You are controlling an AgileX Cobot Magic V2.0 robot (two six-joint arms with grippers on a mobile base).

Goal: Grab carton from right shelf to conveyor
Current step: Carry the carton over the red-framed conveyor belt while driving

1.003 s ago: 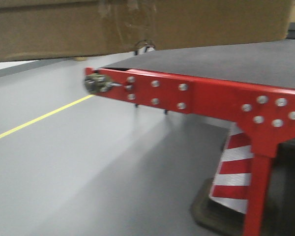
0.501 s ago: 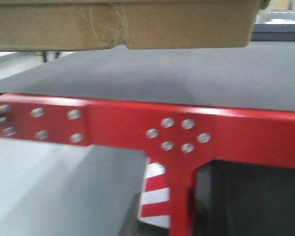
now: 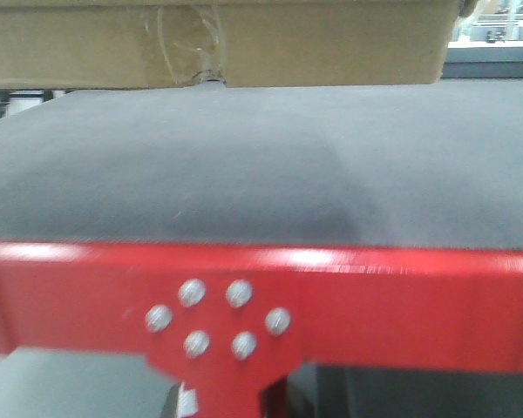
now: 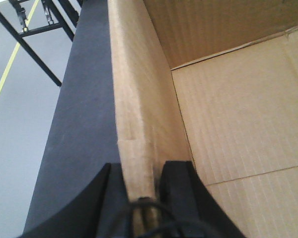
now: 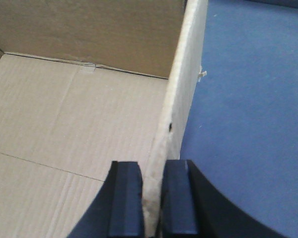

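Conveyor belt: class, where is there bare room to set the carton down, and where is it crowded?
The dark belt lies bare from the red frame back to beneath the carton, and beside its right wall in the right wrist view. Crowded: both carton walls, clamped in the jaws.

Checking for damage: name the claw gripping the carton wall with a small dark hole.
The right claw: its carton wall bears the hole; the left claw's shows none.
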